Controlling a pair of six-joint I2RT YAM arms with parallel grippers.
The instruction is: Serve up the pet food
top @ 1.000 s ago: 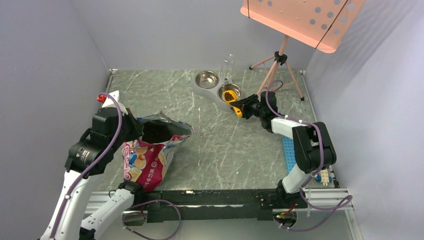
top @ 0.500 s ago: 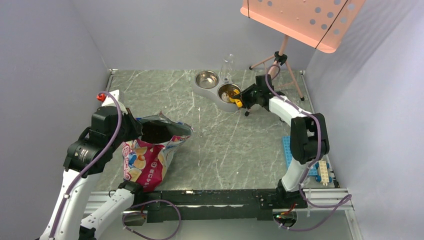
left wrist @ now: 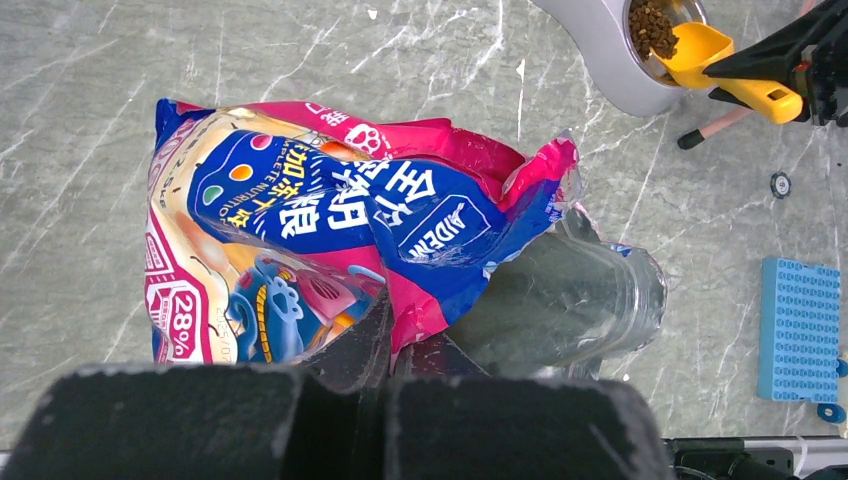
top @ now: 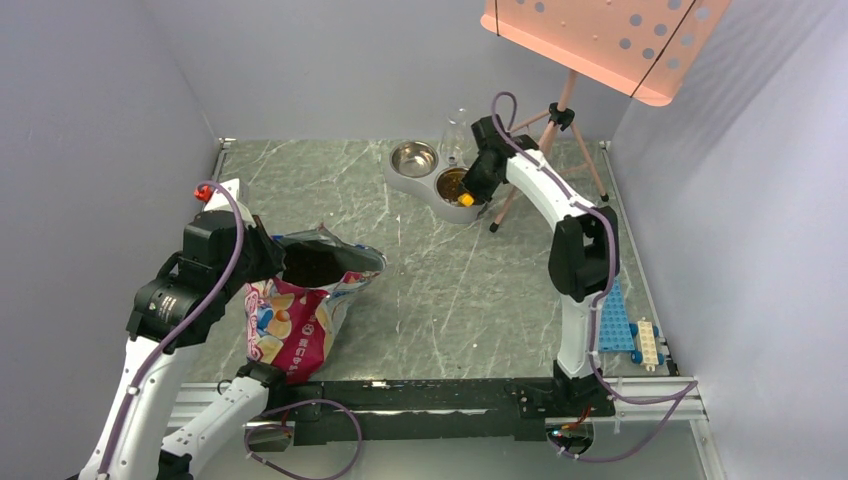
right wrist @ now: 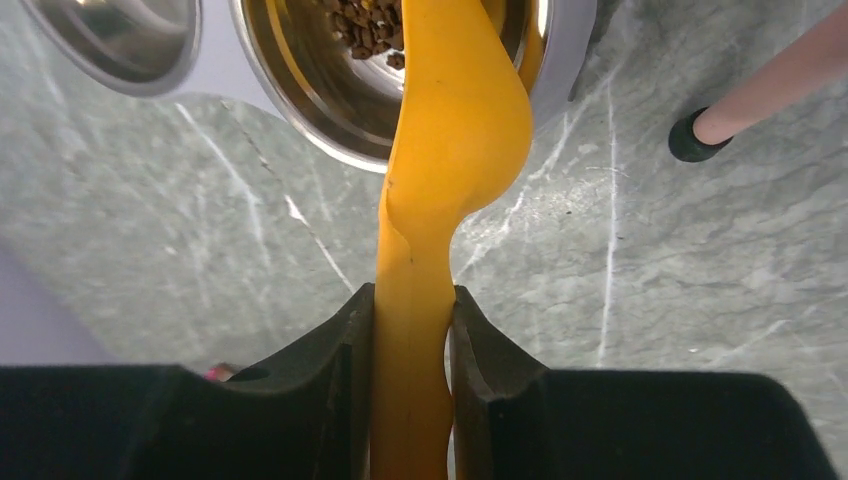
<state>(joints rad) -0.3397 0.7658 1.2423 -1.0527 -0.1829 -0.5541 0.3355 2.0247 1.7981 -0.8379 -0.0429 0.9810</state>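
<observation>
**Desk:** Where is the pet food?

**Me:** The pet food [right wrist: 368,32] I can see lies in the right-hand bowl [right wrist: 565,60] of the twin feeder, a loose brown heap toward the far side. The mouth of the bag [left wrist: 330,220] looks dark from above, but I cannot tell what is in it.

**Desk:** And the scoop?

**Me:** My right claw [right wrist: 412,325] is clamped on the handle of the yellow scoop [right wrist: 455,140]. Its long axis runs straight out from the claw, with the head over that bowl's near rim. So the food is dead ahead, just past the tip. From the left wrist the head shows bare yellow, and I'd judge it emptied.

**Desk:** Left arm?

**Me:** Well apart, so the right is nearer by far. My left claw [left wrist: 385,345] is pinched on the bag's printed rim, propping the mouth up.

**Desk:** Obstacles?

**Me:** The left-hand bowl [right wrist: 110,40] sits just beside, and a tripod foot [right wrist: 690,140] stands on the table [right wrist: 700,280] to the right. Backing out along the handle's line should, I think, miss both.
</observation>
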